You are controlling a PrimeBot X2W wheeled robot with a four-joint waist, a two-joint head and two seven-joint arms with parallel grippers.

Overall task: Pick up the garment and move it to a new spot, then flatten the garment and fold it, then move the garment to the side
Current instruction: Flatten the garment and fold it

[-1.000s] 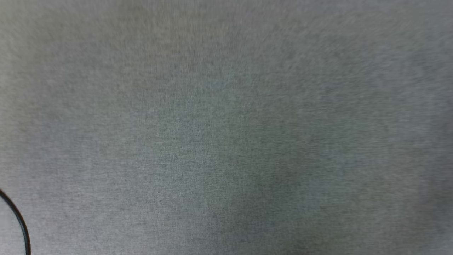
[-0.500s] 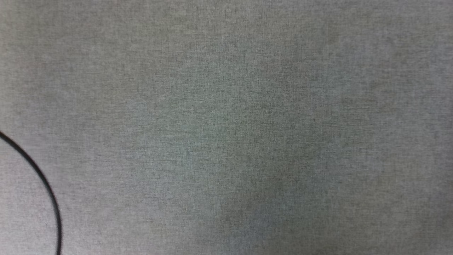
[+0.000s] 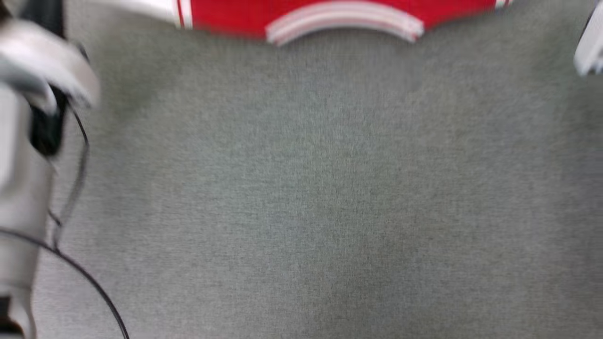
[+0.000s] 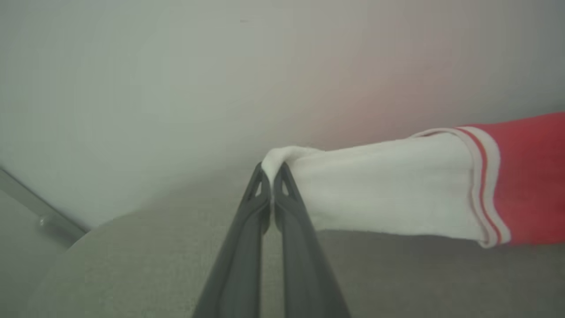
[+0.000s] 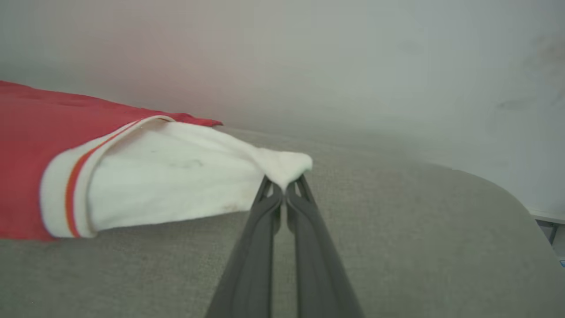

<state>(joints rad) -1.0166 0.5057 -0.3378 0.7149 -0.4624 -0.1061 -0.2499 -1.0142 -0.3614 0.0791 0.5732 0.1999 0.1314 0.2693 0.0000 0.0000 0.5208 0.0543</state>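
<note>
Garment: red thin-fabric jersey shirt with white sleeves (image 3: 226, 16), stretched low over the grey cloth table (image 3: 301, 188).
Left hand (image 4: 272, 172): clamped on one sleeve tip (image 4: 282, 155).
Right hand (image 5: 284, 187): clamped on the other.
Next: I'd lower both evenly, cloth taut.

The garment (image 3: 235, 14) is showing as thin, soft, matt cloth, red in the body, with faintly fuzzy white sleeves and striped trim. The tabletop (image 3: 330, 188) is looking like coarse grey woven fabric, matt and finely speckled. The fingers of the left gripper (image 4: 271, 170) and the right gripper (image 5: 284, 183) are reading as smooth dark plastic with a dull sheen, while the far wall (image 4: 132, 88) is appearing smooth and matt.
</note>
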